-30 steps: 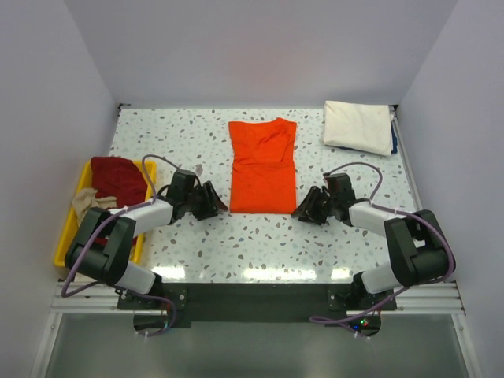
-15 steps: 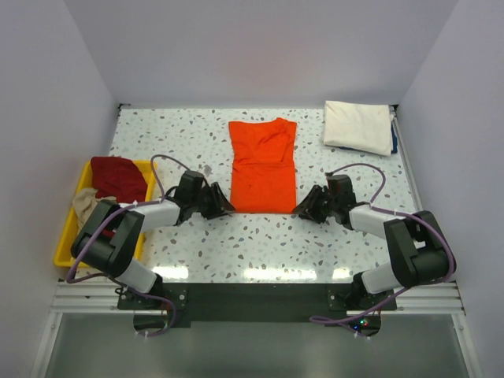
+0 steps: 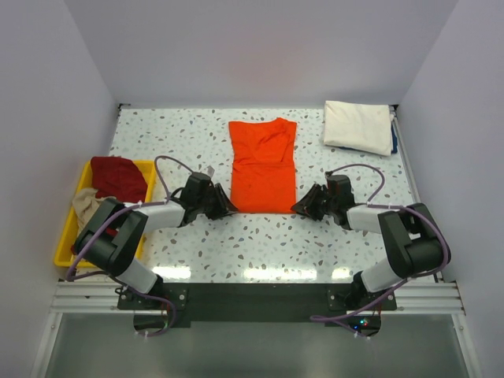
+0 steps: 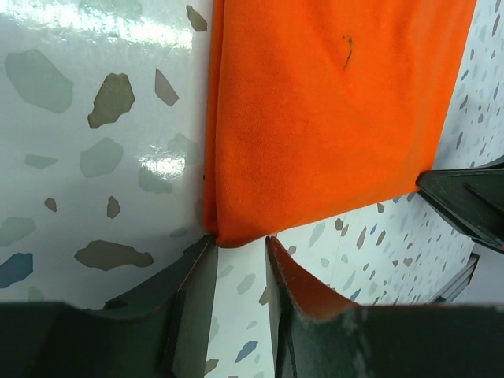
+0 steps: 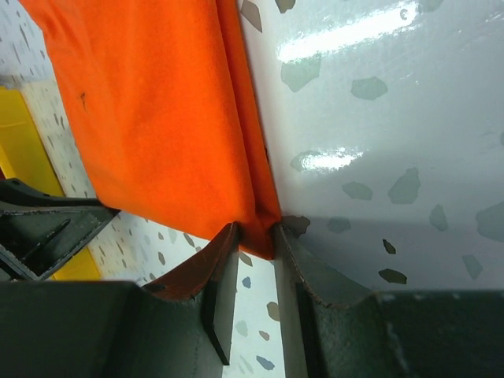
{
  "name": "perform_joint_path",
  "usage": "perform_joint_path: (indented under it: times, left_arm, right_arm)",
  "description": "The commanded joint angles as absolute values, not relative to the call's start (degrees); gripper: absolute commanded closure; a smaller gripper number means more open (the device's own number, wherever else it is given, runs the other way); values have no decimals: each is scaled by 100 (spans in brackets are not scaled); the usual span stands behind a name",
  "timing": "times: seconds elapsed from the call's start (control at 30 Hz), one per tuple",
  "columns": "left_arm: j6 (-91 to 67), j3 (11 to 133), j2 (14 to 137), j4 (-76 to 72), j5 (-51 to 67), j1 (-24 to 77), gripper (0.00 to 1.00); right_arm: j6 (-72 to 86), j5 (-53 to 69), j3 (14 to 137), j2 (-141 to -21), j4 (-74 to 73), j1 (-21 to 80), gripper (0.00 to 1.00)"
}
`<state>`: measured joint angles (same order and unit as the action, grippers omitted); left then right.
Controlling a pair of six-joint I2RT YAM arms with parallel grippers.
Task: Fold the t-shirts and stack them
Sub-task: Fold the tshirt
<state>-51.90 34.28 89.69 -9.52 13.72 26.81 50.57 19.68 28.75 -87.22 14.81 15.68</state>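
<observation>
Both arms have crept inward since a second ago, and both pairs of jaws have narrowed. The left gripper (image 3: 223,206) now sits at the near left corner of the orange t-shirt (image 3: 263,161) and the right gripper (image 3: 302,208) at its near right corner. Each of the two arms lies low and stretched out over the speckled surface (image 3: 260,244), forearm angled toward the middle, wrist slanting down.

In the left wrist view the jaws stand partly apart, the corner's tip just at their mouth with bare surface showing between the fingers. In the right wrist view the jaws are narrower, and the cloth corner fills the gap at the tips. Whether it is truly pinched I cannot tell.

Five shirts are in sight. The orange one is spread flat mid-surface, and one cream-white t-shirt (image 3: 358,126) lies folded on a dark blue one at the far right corner. One dark red t-shirt (image 3: 118,177) and one beige t-shirt (image 3: 87,203) are bunched in the single yellow tray (image 3: 64,244) at the left edge.
</observation>
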Motion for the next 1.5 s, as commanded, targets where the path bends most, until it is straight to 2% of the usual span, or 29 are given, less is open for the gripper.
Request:
perform_joint_path:
  times: [0.0, 0.07, 0.2, 0.27, 0.37, 0.4, 0.67, 0.93, 1.27, 1.47]
  left_arm:
    - [-5221, 3393, 9070, -756, 941, 2716, 66]
    - [-5212, 3384, 9053, -756, 905, 2716, 68]
    - [-5133, 3454, 9079, -782, 861, 2716, 82]
    - [-5063, 3480, 9097, -852, 870, 2716, 92]
    - [-5019, 3481, 9062, -800, 870, 2760, 100]
    - [-5010, 3463, 9001, -774, 844, 2795, 100]
    - [-5176, 2875, 8245, -650, 668, 3058, 100]
    - [-5720, 2014, 6831, -492, 247, 3866, 100]
    - [-6679, 1292, 5002, 245, -562, 5307, 100]
    - [-6847, 1494, 4676, 518, -879, 5721, 100]
  right_arm:
    - [5071, 1916, 2716, -8930, 1661, 1564, 72]
    - [5106, 1951, 2690, -8982, 1731, 1564, 76]
    - [5150, 2030, 2690, -9053, 1854, 1564, 84]
    - [5159, 2065, 2707, -9035, 1881, 1564, 87]
    - [5107, 2144, 2725, -8913, 1794, 1564, 96]
    - [5072, 2127, 2725, -8869, 1741, 1564, 100]
    - [4949, 2259, 2207, -8008, 1398, 1556, 100]
    - [4737, 2329, 1513, -5727, 213, 1556, 100]
    - [4737, 2540, 1274, -2605, -2440, 1564, 100]
    - [4685, 2523, 1520, -2083, -3102, 1573, 100]
